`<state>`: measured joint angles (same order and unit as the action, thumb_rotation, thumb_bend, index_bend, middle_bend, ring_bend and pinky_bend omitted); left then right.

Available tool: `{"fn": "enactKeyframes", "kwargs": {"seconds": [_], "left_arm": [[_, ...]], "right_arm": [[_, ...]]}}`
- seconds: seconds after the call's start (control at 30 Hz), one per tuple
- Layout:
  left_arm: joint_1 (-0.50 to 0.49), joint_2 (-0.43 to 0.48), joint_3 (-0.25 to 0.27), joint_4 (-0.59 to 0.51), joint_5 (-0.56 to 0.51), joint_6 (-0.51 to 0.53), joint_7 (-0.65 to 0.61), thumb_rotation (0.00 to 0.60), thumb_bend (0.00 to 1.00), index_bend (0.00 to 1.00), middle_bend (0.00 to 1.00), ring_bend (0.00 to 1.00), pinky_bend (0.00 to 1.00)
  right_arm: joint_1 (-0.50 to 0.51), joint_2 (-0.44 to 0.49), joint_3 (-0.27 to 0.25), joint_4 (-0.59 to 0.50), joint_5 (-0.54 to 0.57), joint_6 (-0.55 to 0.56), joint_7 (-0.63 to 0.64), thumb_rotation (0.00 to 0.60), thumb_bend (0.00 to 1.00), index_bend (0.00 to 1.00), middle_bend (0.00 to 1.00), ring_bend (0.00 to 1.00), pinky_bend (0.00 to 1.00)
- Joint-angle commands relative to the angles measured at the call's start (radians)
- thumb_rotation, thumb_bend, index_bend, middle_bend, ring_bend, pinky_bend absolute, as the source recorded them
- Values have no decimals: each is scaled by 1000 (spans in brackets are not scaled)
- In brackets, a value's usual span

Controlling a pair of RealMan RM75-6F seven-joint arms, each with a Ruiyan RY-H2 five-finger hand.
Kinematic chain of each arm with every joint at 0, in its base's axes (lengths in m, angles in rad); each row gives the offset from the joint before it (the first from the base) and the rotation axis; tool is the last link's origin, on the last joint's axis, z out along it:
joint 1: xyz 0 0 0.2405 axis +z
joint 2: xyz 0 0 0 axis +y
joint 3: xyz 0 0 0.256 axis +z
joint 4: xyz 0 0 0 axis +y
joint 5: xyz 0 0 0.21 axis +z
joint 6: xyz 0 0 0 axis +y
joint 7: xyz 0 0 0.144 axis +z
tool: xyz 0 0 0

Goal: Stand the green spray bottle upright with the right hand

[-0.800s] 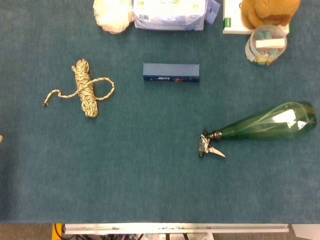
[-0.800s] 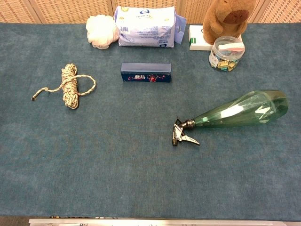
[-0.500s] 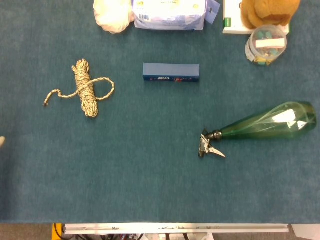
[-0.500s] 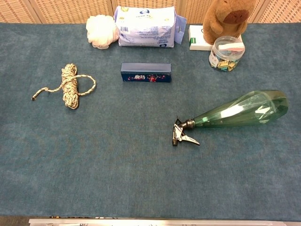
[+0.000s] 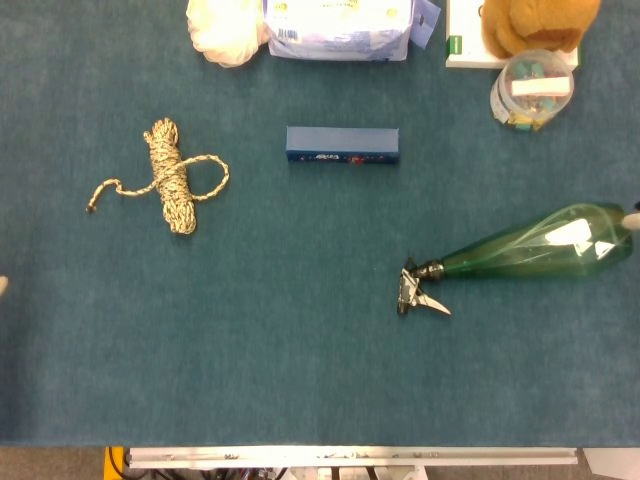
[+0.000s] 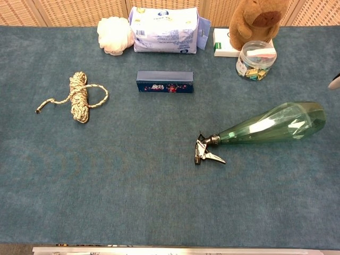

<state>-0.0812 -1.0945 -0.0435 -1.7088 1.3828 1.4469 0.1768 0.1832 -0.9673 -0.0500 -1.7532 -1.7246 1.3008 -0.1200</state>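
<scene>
right hand (image 6: pixel 336 82): only a pale tip at the frame's right edge, open or closed cannot tell | left hand (image 5: pixel 3 285): sliver at left edge, state cannot tell | green spray bottle (image 6: pixel 271 125): lying on its side on the bench (image 6: pixel 133 186), right part, nozzle (image 6: pixel 206 150) pointing left | rope bundle (image 6: pixel 78 96): well apart, far left

Printed matter: white-and-blue soft pack (image 6: pixel 165 30) carries blue print, too small to read. Dark blue box (image 6: pixel 164 82) bears a coloured side strip, illegible. No text can be read.
</scene>
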Motion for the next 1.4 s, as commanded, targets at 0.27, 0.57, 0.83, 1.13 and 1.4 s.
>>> {"fn": "enactKeyframes", "kwargs": {"seconds": [0.27, 0.57, 0.83, 1.13, 1.4], "left_arm": [[27, 22, 8, -33, 10, 40, 13, 600, 0, 485, 498, 345, 447], [34, 44, 5, -52, -1, 40, 2, 600, 0, 487, 498, 345, 449], [41, 65, 4, -67, 6, 49, -17, 600, 0, 487, 498, 345, 449], [40, 87, 2, -71, -6, 29, -51, 600, 0, 487, 497, 345, 449], [46, 100, 3, -77, 6, 36, -79, 600, 0, 487, 498, 345, 449]], "right_arm": [[137, -15, 52, -144, 149, -258, -329, 600, 0, 264, 213, 133, 233], [230, -127, 89, -174, 348, -372, -592, 600, 0, 246, 203, 128, 234], [310, -233, 83, -175, 491, -415, -766, 600, 0, 246, 203, 128, 234], [387, -351, 51, -168, 677, -361, -980, 600, 0, 246, 203, 126, 214], [435, -413, 26, -162, 799, -296, -1067, 600, 0, 246, 203, 126, 214]]}}
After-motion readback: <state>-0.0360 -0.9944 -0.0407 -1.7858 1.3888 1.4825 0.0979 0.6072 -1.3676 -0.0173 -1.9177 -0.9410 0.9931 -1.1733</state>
